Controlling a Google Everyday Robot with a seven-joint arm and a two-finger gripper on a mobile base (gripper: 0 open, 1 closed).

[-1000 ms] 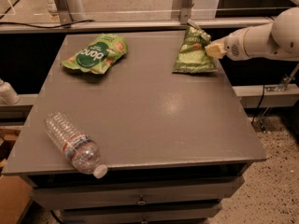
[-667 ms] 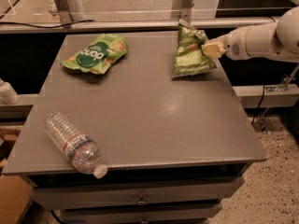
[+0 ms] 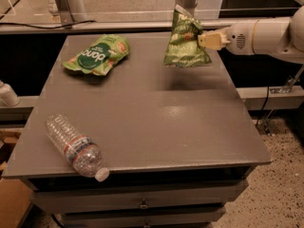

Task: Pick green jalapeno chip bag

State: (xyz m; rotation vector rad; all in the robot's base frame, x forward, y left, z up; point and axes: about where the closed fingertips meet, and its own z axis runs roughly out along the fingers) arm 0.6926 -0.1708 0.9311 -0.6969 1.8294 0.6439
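I read the gripper [image 3: 203, 39] at the far right of the bench [image 3: 190, 127], its fingers closed on the right edge of the green jalapeno chip bag [image 3: 183, 46]. The bag hangs upright, clear of the surface, with its shadow below. A brighter green bag [image 3: 97, 55] lies far left. A plastic bottle [image 3: 76, 146] lies near the front left corner.
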